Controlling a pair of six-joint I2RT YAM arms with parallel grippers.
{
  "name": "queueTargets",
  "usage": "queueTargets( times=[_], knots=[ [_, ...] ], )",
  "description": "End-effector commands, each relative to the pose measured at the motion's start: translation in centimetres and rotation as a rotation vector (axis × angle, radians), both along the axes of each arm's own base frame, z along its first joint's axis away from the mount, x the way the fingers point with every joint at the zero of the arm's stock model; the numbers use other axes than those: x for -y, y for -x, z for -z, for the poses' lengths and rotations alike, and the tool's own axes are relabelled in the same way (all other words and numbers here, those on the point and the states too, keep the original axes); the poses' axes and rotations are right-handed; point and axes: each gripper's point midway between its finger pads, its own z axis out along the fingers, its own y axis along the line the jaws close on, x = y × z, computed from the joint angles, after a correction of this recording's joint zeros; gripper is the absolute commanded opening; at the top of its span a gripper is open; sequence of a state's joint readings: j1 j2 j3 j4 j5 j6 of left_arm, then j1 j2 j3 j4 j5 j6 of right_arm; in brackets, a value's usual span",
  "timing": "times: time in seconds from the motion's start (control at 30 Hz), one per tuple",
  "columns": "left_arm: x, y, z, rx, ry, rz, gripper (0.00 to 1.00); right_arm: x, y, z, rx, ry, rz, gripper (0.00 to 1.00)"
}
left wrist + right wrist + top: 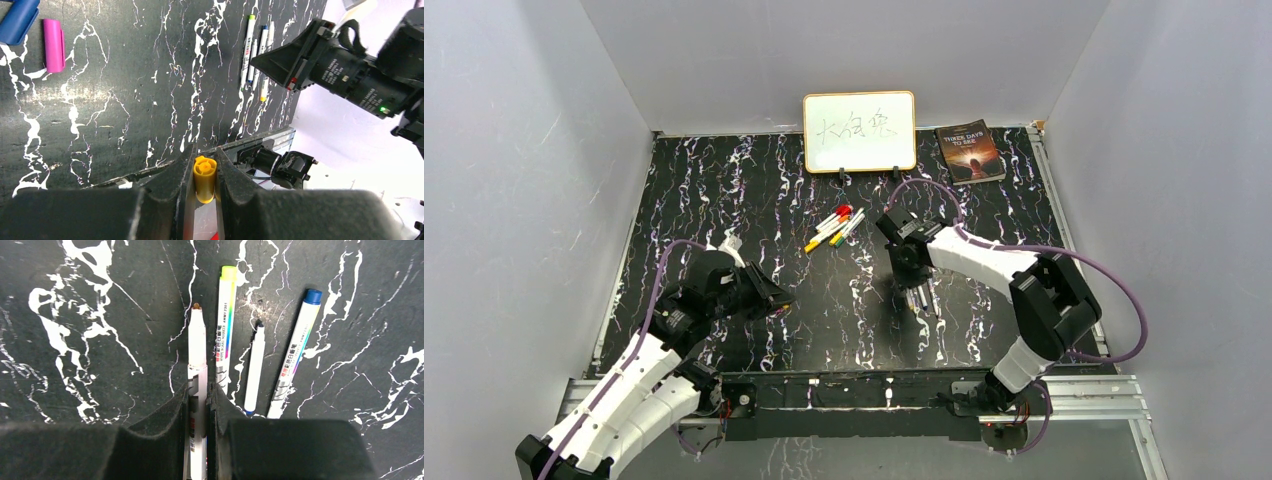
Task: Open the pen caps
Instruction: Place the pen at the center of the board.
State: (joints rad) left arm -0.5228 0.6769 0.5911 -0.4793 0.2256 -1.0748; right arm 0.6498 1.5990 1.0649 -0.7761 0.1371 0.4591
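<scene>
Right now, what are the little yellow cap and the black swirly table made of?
The stubby yellow cap looks like smooth, slightly shiny moulded plastic: even colour, a ribbed hollow end. The black tabletop with white veins looks like marble, but its flat, even surface suggests a printed sheet or laminate; I can't tell which.

Table: black top with white marble-like veining, enclosed on three sides.

Whiteboard: small, with a light wooden frame and rounded corners, standing upright on two dark feet at the far edge of the table, near its middle. It bears a few handwritten black characters.

Book: dark cover with an orange glow and the title "THREE DAYS TO SEE", lying flat just right of the whiteboard, near the far right corner.

Walls: plain pale grey panels, left, rear and right.

Metal rail: silver slotted profile along the near edge of the table.
</scene>
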Motion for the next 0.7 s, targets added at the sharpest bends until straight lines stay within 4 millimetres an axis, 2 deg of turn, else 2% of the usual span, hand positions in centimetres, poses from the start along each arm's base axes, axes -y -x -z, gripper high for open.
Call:
queueTargets(
  times=[0.0, 0.33, 0.67],
  knots=[
    [0.1, 0.3, -0.1, -0.006, 0.012, 0.012, 0.0, -0.5, -0.7, 1.0, 0.005, -0.034, -0.018, 0.0],
    [0.0, 0.4, -0.2, -0.008, 0.005, 0.012, 0.0, -0.6, -0.1, 3.3, -0.037, -0.042, -0.03, 0.0],
    [-0.1, 0.5, -0.2, -0.015, -0.002, 0.014, 0.0, -0.4, 0.6, 4.4, -0.057, -0.042, -0.027, 0.0]
  ],
)
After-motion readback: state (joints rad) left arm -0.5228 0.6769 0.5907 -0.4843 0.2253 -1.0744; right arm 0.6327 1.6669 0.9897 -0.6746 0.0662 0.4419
